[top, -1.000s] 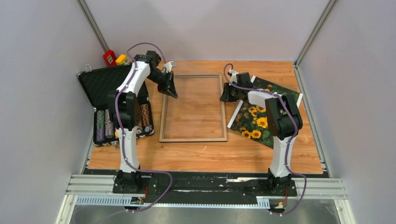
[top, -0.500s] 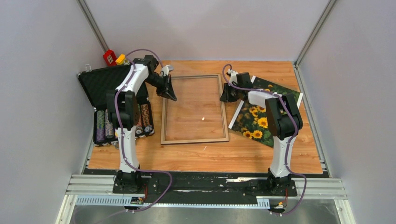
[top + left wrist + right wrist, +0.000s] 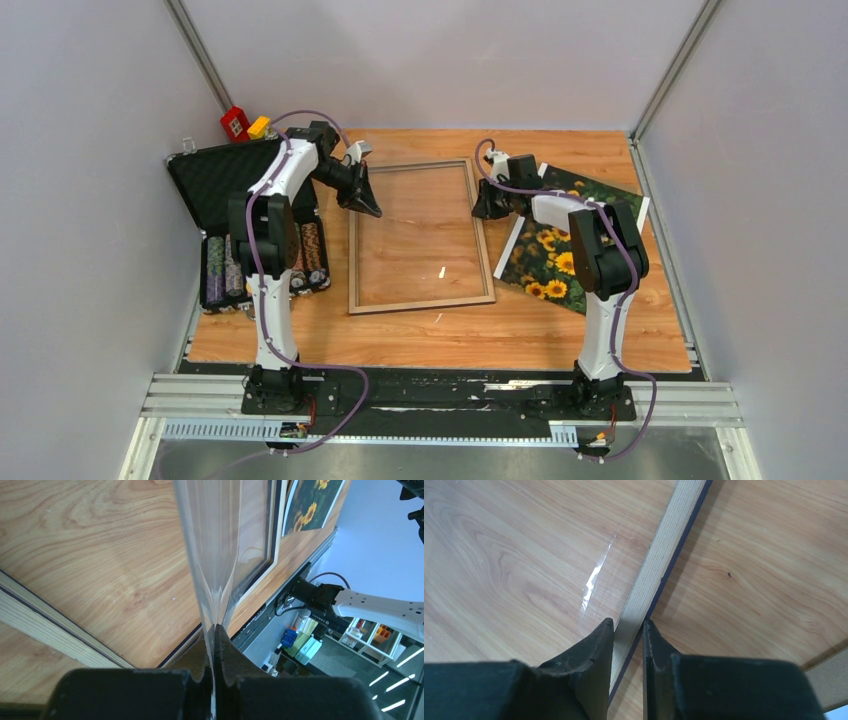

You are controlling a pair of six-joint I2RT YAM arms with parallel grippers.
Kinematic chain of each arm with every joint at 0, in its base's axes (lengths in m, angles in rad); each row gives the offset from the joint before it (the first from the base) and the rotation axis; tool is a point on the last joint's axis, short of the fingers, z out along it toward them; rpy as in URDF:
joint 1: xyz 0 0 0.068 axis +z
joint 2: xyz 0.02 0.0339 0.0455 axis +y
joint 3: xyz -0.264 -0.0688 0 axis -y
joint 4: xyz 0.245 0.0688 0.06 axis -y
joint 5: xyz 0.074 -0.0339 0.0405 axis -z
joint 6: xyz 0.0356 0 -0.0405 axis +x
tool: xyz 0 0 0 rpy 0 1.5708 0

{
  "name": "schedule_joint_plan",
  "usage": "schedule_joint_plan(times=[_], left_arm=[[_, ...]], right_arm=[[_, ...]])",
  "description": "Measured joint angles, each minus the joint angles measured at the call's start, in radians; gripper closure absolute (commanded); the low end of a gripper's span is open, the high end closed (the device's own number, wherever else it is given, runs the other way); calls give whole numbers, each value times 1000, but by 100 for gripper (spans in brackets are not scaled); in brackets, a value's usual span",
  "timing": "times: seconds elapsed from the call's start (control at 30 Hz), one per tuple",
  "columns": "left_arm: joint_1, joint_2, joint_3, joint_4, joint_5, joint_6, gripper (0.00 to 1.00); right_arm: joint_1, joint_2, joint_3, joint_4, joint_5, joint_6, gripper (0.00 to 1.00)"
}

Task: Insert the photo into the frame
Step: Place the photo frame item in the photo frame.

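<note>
Frame has slewed, its near end swinging toward the worktop's right edge, just beside the photo, which is not yet in. Left gripper pinched shut on the pane; right gripper clamped on the frame's border. Still positioning, I judge.

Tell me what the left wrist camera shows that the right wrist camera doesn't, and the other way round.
Only the left wrist: the left tool shut on the thin clear pane, the sunflower photo print beyond it, and a white arm segment. Only the right wrist: the right tool clamped across the tan wooden border with its navy edge. Both: the wood-grain table and the thin-bordered rectangular picture frame.
</note>
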Motion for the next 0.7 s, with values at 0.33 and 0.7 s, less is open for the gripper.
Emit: schedule_joint_plan(times=[0.33, 0.7], left_arm=[[0, 0, -18, 15, 3, 2, 100], [3, 0, -97, 89, -77, 3, 100]], right_arm=[[-1, 0, 0, -1, -2, -3, 84], [-2, 0, 0, -4, -9, -3, 83]])
